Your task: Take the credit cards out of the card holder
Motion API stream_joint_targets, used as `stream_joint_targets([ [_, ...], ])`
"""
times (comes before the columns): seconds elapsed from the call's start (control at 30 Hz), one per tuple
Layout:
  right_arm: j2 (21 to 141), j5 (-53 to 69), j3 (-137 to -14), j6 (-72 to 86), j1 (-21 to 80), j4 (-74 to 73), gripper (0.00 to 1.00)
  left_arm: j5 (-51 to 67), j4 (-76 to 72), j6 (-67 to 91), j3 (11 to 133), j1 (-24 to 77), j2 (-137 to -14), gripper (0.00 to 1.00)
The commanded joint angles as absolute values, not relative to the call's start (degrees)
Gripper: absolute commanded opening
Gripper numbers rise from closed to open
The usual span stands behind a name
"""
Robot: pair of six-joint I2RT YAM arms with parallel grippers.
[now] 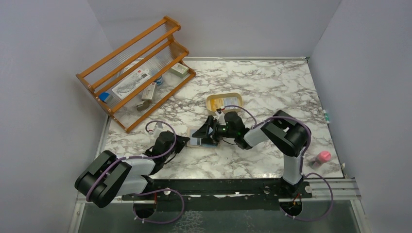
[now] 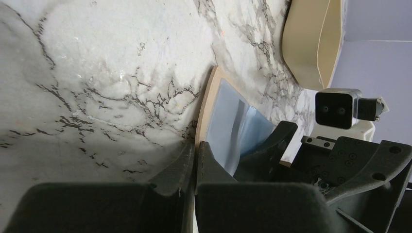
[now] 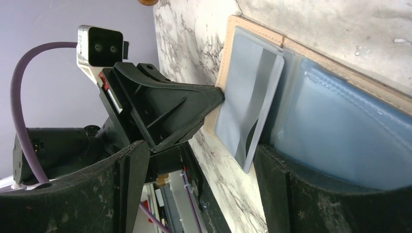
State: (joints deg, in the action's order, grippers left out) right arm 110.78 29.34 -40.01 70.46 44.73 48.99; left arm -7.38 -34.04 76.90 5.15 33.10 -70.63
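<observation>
Overhead, noted card holder (image 1: pixel 194 141) open flat on the marble table (image 1: pixel 272 87). Closer, via left wrist: left gripper (image 2: pixel 195 145) clenched, tips at its tan edge. Via right wrist alone: right gripper (image 3: pixel 201 148) spread wide, straddling pale blue card (image 3: pixel 252 87) raised off the lining.

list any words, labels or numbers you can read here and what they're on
None can be read in any view.
white packet on the wooden rack: red and dark print, too small to read.
small box on the rack: label blurred.
yellowish card in the cream tray: any markings too small.
card holder: no print shows.
</observation>
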Motion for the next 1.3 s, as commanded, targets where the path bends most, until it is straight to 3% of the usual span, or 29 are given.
stream_joint_targets([
  [0.0, 112.23, 35.46, -43.41, 70.01, 45.33, 54.3, 0.82, -8.18, -31.12, 77.12, 4.17, 33.29, -71.8, 0.0],
  [0.67, 121.0, 36.31, -53.12, 68.07, 47.28, 47.23, 0.82, -8.26, -31.12, 76.84, 4.49, 33.48, -71.96, 0.0],
  [1.27, 115.39, 37.42, -45.4, 70.1, 44.1, 52.34, 0.79, -8.78, -31.12, 77.17, 3.18, 33.53, -70.8, 0.0],
])
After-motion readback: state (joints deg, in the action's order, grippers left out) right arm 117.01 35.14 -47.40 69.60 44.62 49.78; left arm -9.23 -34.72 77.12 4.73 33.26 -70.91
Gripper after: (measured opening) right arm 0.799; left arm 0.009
